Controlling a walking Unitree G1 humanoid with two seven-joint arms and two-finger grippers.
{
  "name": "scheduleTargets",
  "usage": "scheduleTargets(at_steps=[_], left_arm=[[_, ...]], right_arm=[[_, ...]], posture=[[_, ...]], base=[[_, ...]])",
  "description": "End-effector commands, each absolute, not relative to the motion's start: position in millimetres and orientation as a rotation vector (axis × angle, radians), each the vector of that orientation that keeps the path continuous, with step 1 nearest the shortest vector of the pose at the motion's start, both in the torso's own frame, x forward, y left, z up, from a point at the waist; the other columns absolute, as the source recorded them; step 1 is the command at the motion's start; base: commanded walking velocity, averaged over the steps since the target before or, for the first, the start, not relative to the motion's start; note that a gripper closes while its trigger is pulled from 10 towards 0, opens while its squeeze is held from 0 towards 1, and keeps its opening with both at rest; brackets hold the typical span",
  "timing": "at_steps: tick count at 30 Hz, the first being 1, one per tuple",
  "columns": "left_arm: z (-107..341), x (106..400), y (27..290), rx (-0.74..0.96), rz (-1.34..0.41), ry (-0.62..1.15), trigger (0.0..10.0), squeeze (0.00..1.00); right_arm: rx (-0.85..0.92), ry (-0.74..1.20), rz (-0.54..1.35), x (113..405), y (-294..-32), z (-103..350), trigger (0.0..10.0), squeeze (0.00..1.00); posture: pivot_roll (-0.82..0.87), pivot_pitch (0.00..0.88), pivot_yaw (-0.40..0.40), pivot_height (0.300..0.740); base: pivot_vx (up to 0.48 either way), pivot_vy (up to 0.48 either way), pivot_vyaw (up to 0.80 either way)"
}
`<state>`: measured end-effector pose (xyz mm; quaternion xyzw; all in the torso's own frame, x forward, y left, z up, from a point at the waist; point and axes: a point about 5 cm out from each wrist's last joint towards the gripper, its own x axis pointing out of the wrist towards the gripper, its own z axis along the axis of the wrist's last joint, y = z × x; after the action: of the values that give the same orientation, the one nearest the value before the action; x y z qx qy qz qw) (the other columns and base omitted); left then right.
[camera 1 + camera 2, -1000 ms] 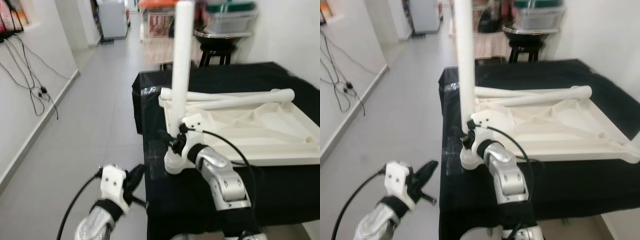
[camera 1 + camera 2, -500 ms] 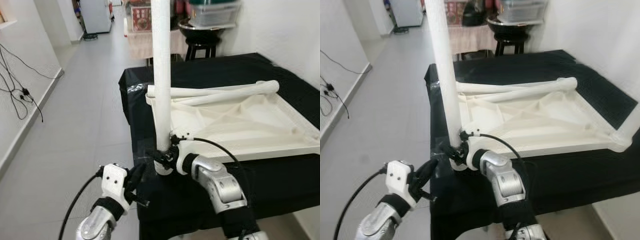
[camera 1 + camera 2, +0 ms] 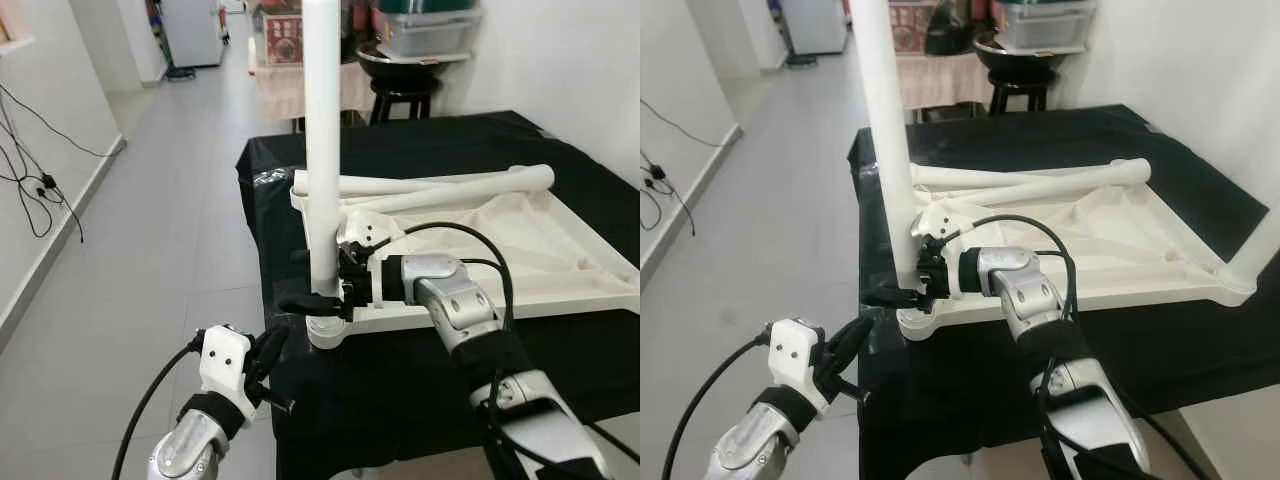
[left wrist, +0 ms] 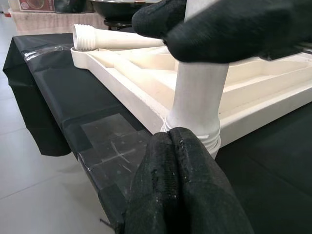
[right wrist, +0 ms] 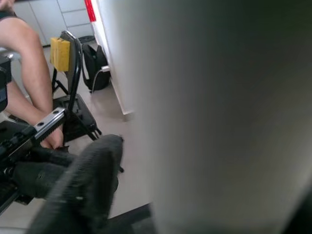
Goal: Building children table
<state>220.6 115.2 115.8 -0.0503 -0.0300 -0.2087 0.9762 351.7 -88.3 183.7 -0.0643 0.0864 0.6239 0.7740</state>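
Observation:
A white children's table top (image 3: 520, 262) lies upside down on a black-covered table (image 3: 420, 150). One white table leg (image 3: 322, 150) stands upright in its near-left corner socket (image 3: 326, 332). My right gripper (image 3: 318, 295) is open around this leg just above the socket, reaching in from the right. The left wrist view shows the leg (image 4: 197, 97) with a right finger (image 4: 229, 29) across it. My left gripper (image 3: 268, 355) is shut and is out to the left of the table's near-left corner, apart from the leg. Two loose legs (image 3: 450, 185) lie along the top's far edge.
Another white upright post (image 3: 1258, 250) rises at the top's near-right corner. Behind the table are a black stool (image 3: 400, 95) and a storage box (image 3: 425, 30). Cables (image 3: 40, 180) hang on the left wall above bare floor (image 3: 170, 230). The right wrist view shows a seated person's leg (image 5: 29, 87) and a chair (image 5: 73, 78).
My right arm has swung up and to the right, so the gripper is now open around the leg from the side and slightly higher. The leg stays upright. The left gripper has barely moved.

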Motion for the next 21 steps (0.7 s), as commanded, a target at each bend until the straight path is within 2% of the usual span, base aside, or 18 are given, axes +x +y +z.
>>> scheduleTargets(at_steps=[1,10,11,12,13,14,15,17,18,21], left_arm=[[113.0,221.2,115.9,-0.098,-0.414,-0.05,10.0,0.0],[113.3,220.5,115.6,-0.105,-0.418,-0.049,10.0,0.0],[113.5,220.1,115.6,-0.106,-0.418,-0.049,10.0,0.0],[114.0,218.9,116.5,-0.106,-0.417,-0.05,10.0,0.0],[114.0,218.9,116.5,-0.106,-0.417,-0.05,10.0,0.0],[114.4,218.0,118.6,-0.105,-0.415,-0.051,10.0,0.0],[114.9,217.3,120.1,-0.105,-0.413,-0.052,10.0,0.0],[114.9,217.3,120.1,-0.105,-0.413,-0.052,10.0,0.0],[115.3,217.4,120.8,-0.105,-0.414,-0.051,10.0,0.0],[115.5,217.6,120.5,-0.106,-0.419,-0.049,10.0,0.0]], right_arm=[[-0.114,0.21,1.379,352.0,-84.9,180.5,0.0,0.0],[-0.076,0.184,1.291,355.2,-97.9,178.0,0.0,0.0],[-0.064,0.18,1.246,356.1,-102.1,174.6,0.0,0.0],[-0.004,0.193,1.112,353.1,-100.4,164.8,0.0,0.0],[-0.004,0.193,1.112,353.1,-100.4,164.8,0.0,0.0],[0.043,0.159,0.808,354.8,-95.8,156.1,0.0,0.0],[0.126,0.159,0.429,349.3,-101.5,144.7,0.0,0.31],[0.126,0.159,0.429,349.3,-101.5,144.7,0.0,0.31],[0.052,0.182,0.422,320.8,-88.4,129.3,0.0,0.33],[-0.024,0.251,0.493,320.4,-87.4,117.6,0.0,0.33]], posture=[[0.03,0.011,0.01,0.74],[0.02,0.02,0.009,0.74],[0.02,0.022,0.007,0.74],[0.02,0.035,0.002,0.74],[0.02,0.035,0.002,0.74],[0.0,0.045,0.008,0.74],[-0.01,0.05,0.009,0.74],[-0.01,0.05,0.009,0.74],[0.0,0.064,0.015,0.74],[0.01,0.041,0.008,0.74]], base=[[0.0,0.0,0.0],[0.0,0.0,0.0],[0.0,0.0,0.0],[0.0,0.0,0.0],[0.0,0.0,0.0],[0.0,0.0,0.0],[0.0,0.0,0.0],[0.0,0.0,0.0],[0.0,0.0,0.0],[0.0,0.0,0.0]])
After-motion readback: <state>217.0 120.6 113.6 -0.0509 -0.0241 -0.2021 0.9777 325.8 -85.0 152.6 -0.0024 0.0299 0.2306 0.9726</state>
